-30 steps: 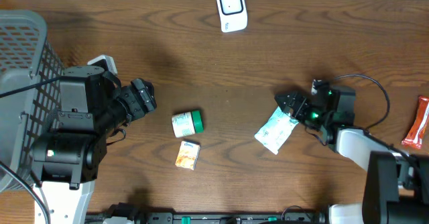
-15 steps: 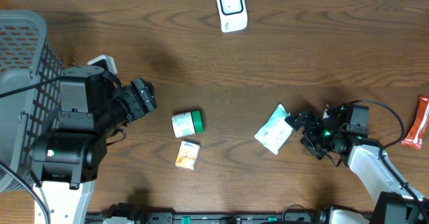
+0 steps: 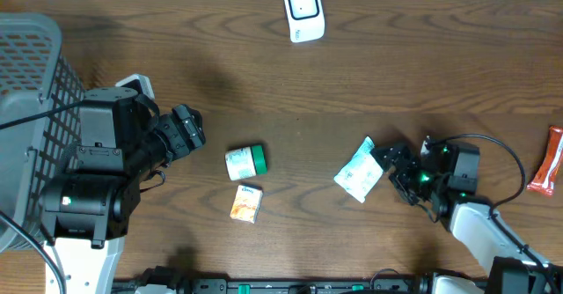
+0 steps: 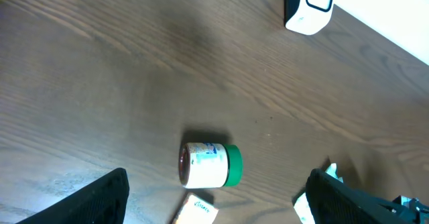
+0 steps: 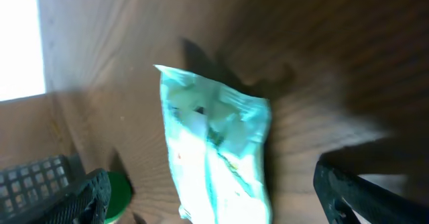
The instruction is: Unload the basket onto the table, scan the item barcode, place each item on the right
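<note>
A white and teal pouch [image 3: 358, 172] lies flat on the wooden table, right of centre. My right gripper [image 3: 395, 169] stands open just to its right, and the pouch [image 5: 214, 143] lies ahead between its fingers [image 5: 362, 190] without being gripped. My left gripper [image 3: 190, 131] is open at the left, with nothing between its fingers [image 4: 100, 197]. In front of it, a white jar with a green lid [image 4: 210, 164] lies on its side. The white barcode scanner [image 3: 303, 11] stands at the table's far edge, and its body [image 4: 310, 6] shows in the left wrist view.
A small orange packet [image 3: 246, 202] lies just below the jar [image 3: 245, 162]. A grey mesh basket [image 3: 26, 65] stands at the far left. A red packet [image 3: 550, 160] lies at the right edge.
My right arm drew back down and to the right from the pouch's corner, then edged slightly back toward it. The pouch stays on the table. The left arm has not moved.
</note>
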You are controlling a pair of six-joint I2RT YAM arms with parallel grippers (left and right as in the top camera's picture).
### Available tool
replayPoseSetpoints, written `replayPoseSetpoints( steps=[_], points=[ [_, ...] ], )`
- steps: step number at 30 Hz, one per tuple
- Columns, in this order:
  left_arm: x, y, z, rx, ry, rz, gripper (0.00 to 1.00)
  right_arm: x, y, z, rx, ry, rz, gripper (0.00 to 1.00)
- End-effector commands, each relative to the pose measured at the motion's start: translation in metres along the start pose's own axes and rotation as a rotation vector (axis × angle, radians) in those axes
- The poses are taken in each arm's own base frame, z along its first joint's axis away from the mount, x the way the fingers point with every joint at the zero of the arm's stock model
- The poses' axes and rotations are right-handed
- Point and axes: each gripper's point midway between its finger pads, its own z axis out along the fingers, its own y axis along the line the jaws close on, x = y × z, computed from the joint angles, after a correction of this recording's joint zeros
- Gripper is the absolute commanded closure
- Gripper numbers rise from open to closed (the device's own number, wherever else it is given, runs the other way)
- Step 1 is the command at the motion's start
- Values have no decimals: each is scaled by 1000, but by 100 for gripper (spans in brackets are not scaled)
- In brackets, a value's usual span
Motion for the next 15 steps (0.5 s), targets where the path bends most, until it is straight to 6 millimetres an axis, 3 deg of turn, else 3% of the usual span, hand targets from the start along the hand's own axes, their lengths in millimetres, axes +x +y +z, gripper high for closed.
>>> replayPoseSetpoints(
  steps=[1, 13, 15],
  points=[
    [-5, 0, -3, -6, -16, 8, 15, 73, -127, -3, 434, 69, 163, 1],
    [-2, 2, -3, -12, -5, 6, 15, 68, -113, 8, 395, 27, 107, 1],
    [-1, 2, -3, -13, -3, 6, 15, 70, -112, 9, 392, 34, 91, 5]
  ],
)
